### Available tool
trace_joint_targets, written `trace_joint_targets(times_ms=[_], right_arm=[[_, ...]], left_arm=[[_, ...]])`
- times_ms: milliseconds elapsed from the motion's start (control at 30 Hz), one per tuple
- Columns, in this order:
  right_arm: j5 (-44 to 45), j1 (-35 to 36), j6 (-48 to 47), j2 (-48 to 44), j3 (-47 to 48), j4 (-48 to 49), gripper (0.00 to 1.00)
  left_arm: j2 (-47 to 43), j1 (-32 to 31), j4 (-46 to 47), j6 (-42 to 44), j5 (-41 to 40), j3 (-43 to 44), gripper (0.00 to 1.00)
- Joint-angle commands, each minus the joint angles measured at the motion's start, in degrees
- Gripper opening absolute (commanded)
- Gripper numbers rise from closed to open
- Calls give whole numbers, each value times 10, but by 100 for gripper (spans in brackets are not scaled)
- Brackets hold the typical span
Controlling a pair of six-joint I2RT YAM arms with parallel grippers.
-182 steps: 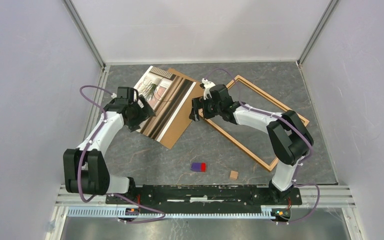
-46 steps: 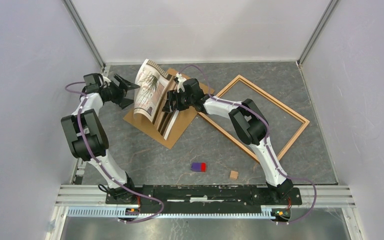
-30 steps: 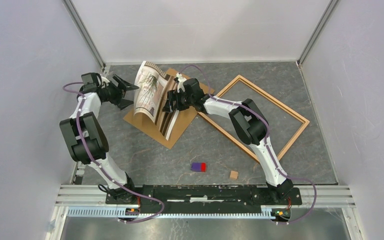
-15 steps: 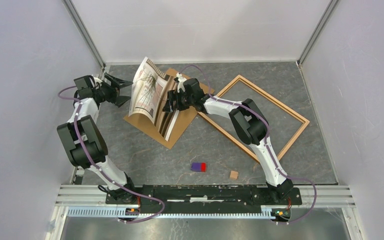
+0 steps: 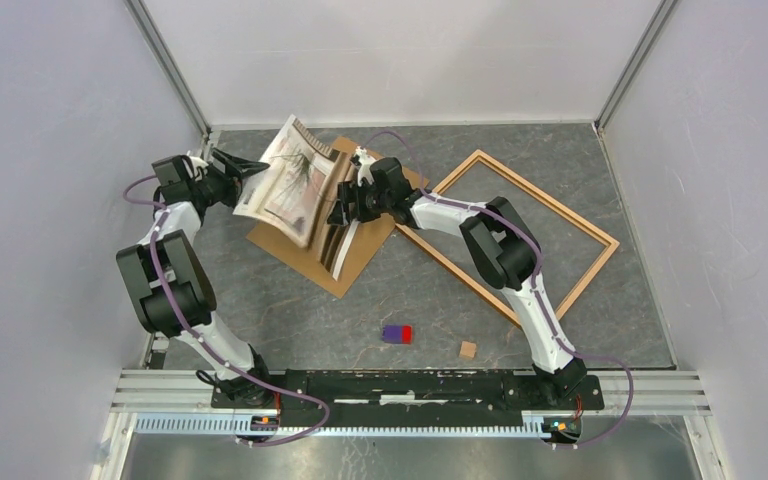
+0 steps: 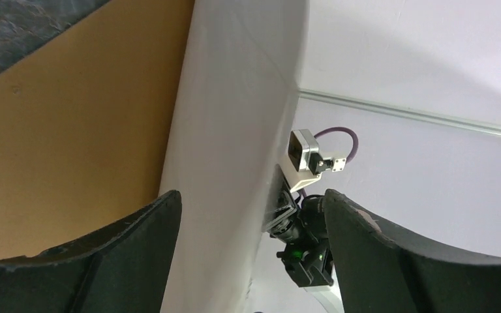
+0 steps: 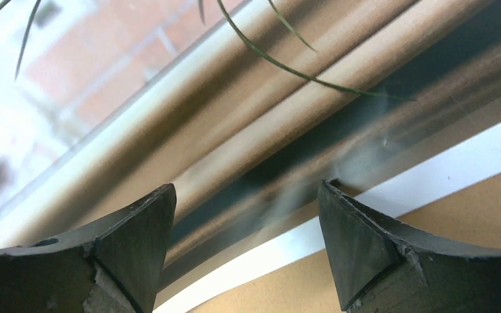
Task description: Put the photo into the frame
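The photo (image 5: 285,185), bowed up at upper centre-left, looks light, floppy and slick, so I'd pinch its white edge; left gripper (image 5: 250,172) and right gripper (image 5: 340,210) both gape, gripping nothing.

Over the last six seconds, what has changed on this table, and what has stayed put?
The photo, once flat on the backing board, now bows upward. The left arm pulled back leftward, its jaws now open astride the photo's raised left edge. The right arm reached left over the photo's right edge. The frame, purple block and wooden cube stayed.
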Motion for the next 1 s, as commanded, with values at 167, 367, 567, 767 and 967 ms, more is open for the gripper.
trace_joint_targets(times_ms=[167,367,567,767,967], right_arm=[[-20,-21,-19,-53,-65,-24,88],[-21,-27,-16,-49,-71,-24,87],[-13,-26,-20,-56,-71,-29,87],[-10,-26,-22,-55,-66,-34,87],[-11,-26,-22,-53,-65,-35,87]], left_arm=[[-42,-40,67,-44,52,-35,93],[-67,-41,-67,56,-15,2,87],[-56,-49,-226,167,-132,47,84],[-23,-62,-297,227,-180,79,86],[-10,-62,-322,255,-206,85,80]])
